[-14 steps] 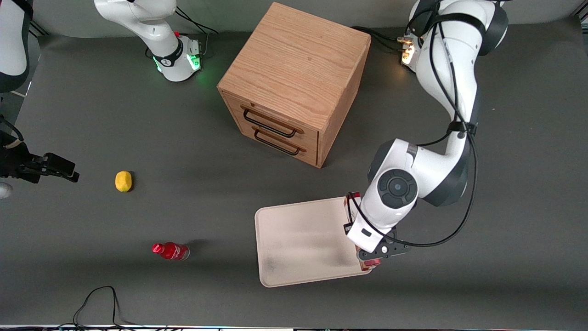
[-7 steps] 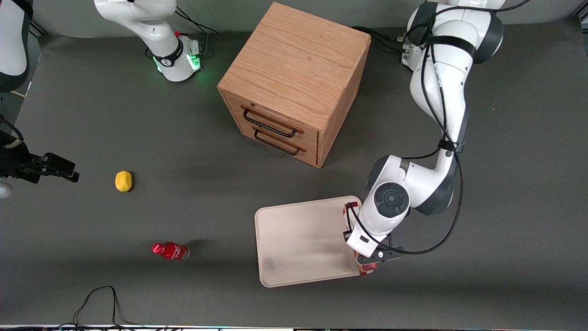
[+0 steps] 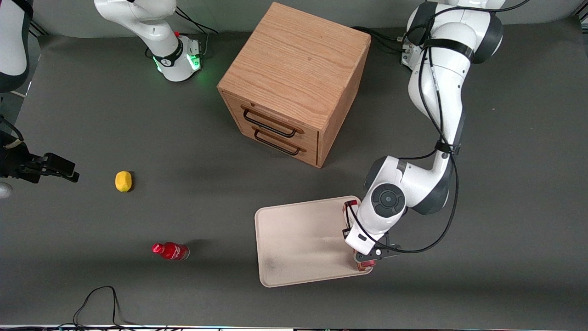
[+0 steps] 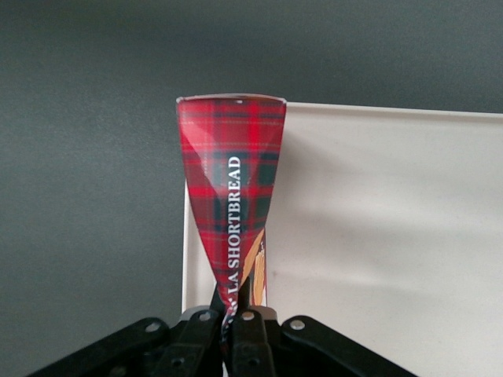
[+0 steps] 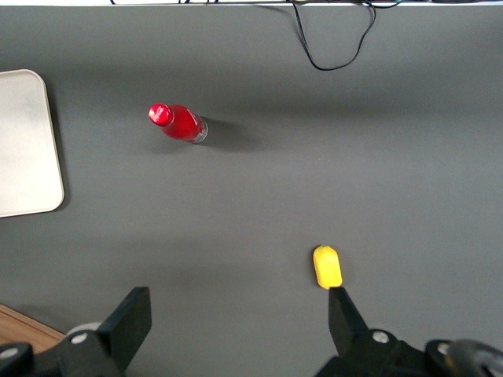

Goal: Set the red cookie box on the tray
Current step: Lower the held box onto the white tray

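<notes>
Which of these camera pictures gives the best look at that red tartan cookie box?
The left wrist view: the red cookie box stands in the middle of it, tartan and lettering plain, pinched in the gripper over the tray edge. The front view shows only slivers beneath the arm. The right wrist view misses it.

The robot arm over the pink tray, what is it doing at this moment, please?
The left arm's gripper is shut on the red cookie box and holds it over the edge of the tray that lies toward the working arm's end of the table. Whether the box already touches the tray cannot be told. A wooden drawer cabinet stands farther from the front camera. A small red bottle and a yellow object lie toward the parked arm's end.
</notes>
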Robot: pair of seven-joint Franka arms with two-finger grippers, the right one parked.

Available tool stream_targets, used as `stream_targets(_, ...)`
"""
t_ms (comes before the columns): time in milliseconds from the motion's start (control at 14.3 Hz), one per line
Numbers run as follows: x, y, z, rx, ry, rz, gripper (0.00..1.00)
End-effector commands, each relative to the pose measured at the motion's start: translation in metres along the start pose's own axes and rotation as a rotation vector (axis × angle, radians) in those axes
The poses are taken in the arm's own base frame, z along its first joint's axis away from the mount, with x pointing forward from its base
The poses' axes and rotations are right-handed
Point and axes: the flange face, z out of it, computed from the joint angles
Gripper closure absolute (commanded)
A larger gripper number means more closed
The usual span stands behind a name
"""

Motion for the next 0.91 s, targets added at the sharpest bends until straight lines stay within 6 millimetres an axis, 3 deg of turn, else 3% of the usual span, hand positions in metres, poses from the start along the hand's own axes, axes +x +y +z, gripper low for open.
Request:
stream_targets(0, -0.006, 0.002, -0.005, 0.020, 0.010, 0.000, 0.00)
stream_targets(349, -0.005, 0.003, -0.010, 0.017, 0.014, 0.001, 0.00)
stream_targets(488, -0.003, 0.003, -0.026, 0.017, 0.010, -0.003, 0.00)
stream_targets(698, 0.004, -0.007, -0.089, 0.035, -0.018, -0.025, 0.00)
stream_targets(837, 0.005, -0.015, -0.142, 0.048, -0.035, -0.034, 0.00)
